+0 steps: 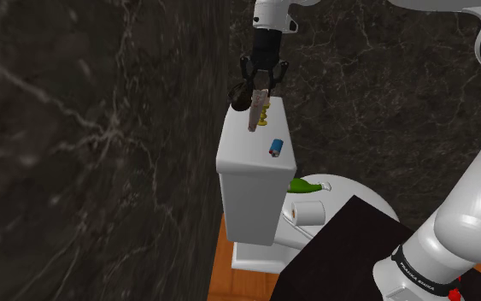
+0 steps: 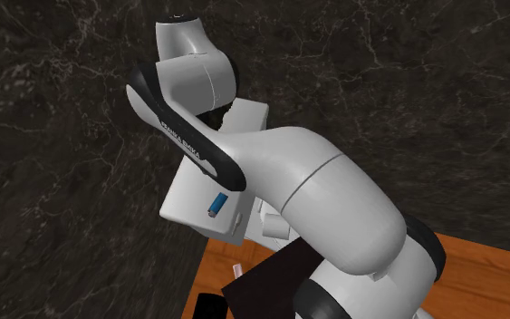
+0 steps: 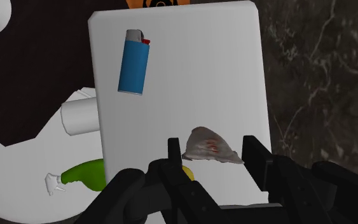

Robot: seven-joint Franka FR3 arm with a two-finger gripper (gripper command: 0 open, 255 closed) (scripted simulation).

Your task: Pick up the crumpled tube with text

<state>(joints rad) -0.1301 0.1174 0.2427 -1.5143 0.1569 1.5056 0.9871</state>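
Observation:
The crumpled tube (image 1: 254, 109), pale grey with red print, hangs tilted from my gripper (image 1: 261, 87) above the far end of the white toilet tank lid (image 1: 245, 152). In the wrist view the tube (image 3: 209, 145) sits between the two black fingers (image 3: 174, 154), which clasp it at one end, with the lid (image 3: 190, 83) some way below. My gripper (image 3: 213, 151) is shut on the tube. A small yellow object (image 1: 266, 110) stands on the lid just behind the tube.
A blue lighter (image 1: 275, 148) (image 3: 134, 62) (image 2: 216, 205) lies on the lid nearer the stand. A green bottle (image 1: 307, 185) and a white paper roll (image 1: 309, 212) rest on the toilet below. A dark marble wall (image 1: 85, 128) rises right beside the tank.

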